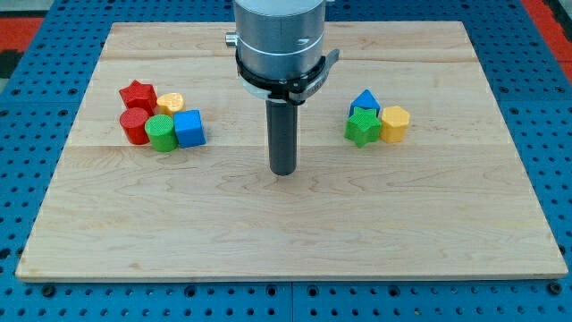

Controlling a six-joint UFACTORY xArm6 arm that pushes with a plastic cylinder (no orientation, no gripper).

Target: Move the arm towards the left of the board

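Note:
My tip [283, 171] rests on the wooden board [286, 241] near its middle, touching no block. To the view's left is a cluster: a red star block [138, 93], a yellow block [172, 101], a red cylinder [134, 126], a green cylinder [161, 132] and a blue cube [189, 128]. The blue cube is the block nearest my tip on that side, about a hundred pixels away. To the view's right sit a blue triangular block [365, 100], a green star block [362, 127] and a yellow hexagonal block [394, 123].
The arm's grey cylindrical body [279, 40] hangs over the board's top middle and hides part of it. The board lies on a blue pegboard surface [36, 89]; a red patch [22, 27] shows at the view's top left.

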